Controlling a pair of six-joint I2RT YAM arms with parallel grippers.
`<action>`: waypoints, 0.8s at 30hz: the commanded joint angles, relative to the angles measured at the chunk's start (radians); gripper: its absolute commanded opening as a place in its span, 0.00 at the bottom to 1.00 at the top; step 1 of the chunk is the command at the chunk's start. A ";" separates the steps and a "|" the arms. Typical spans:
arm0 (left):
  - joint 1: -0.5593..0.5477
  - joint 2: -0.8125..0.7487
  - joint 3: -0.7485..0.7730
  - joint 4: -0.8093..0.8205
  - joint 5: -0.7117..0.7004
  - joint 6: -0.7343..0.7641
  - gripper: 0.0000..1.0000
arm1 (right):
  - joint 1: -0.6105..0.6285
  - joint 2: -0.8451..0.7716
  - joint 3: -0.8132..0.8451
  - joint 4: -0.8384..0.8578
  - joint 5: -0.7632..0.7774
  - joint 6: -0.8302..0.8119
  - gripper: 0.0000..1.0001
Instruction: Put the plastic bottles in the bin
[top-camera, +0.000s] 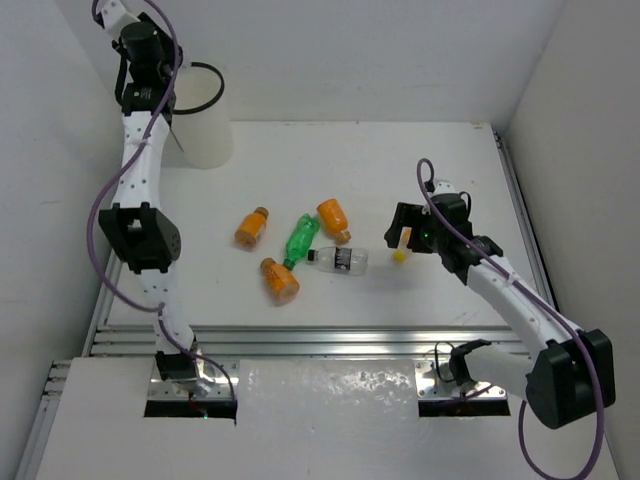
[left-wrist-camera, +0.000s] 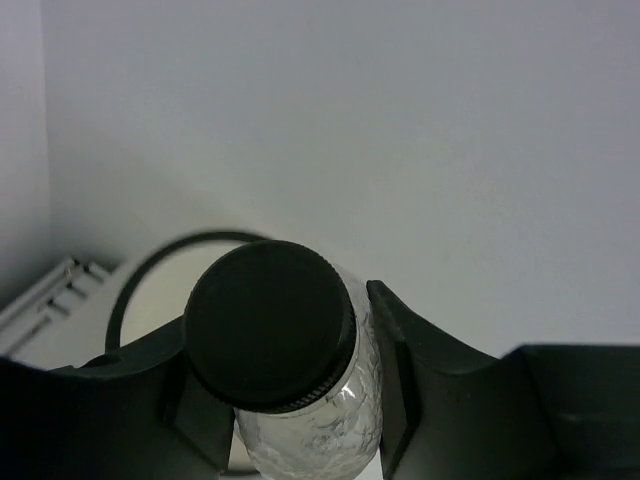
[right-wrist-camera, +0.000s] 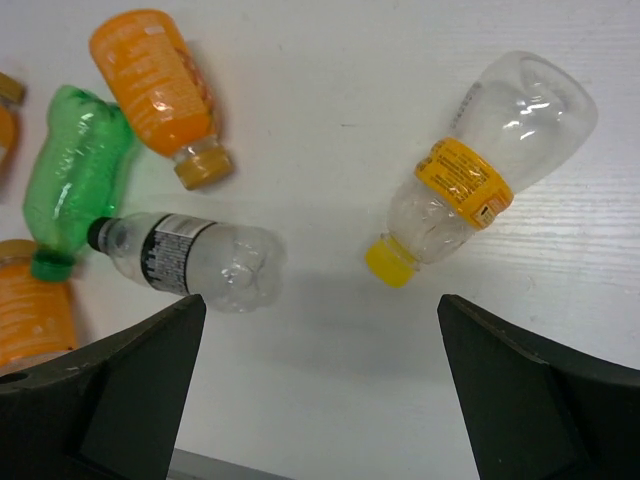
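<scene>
Over the far-left corner: a clear black-capped bottle (left-wrist-camera: 270, 325) is clamped in the left gripper (left-wrist-camera: 290, 410), with its cap toward the wrist camera and its long axis pointing away and down.
Bin: the bin (top-camera: 205, 135) stands under that gripper. Its black rim arcs out left of the cap, so the drop looks nearly lined up. Whether the bottle's base is inside the rim is hidden.
Right gripper: the right gripper (right-wrist-camera: 325, 400) hovers with its fingers spread wide and nothing between them.
Yellow-capped bottle: the yellow-capped bottle (right-wrist-camera: 480, 170) lies flat just ahead, toward the right finger. It lies diagonally, cap nearest the fingers.
Cluster: the green bottle (right-wrist-camera: 75, 175), the dark-labelled clear bottle (right-wrist-camera: 185, 260) and the orange bottles (top-camera: 252, 227) lie bunched mid-table, nearer the right arm.
Room: bare table (right-wrist-camera: 330, 100) surrounds the yellow-capped bottle, so a descent looks unobstructed.
</scene>
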 joint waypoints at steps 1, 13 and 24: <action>0.043 0.200 0.269 0.006 0.047 0.110 0.07 | -0.003 0.048 0.035 0.031 0.038 -0.038 0.99; 0.057 0.270 0.194 0.267 0.184 0.202 1.00 | -0.026 0.246 0.130 -0.018 0.140 -0.015 0.99; -0.142 -0.359 -0.255 0.043 0.114 0.107 1.00 | -0.069 0.543 0.245 0.035 0.161 0.109 0.99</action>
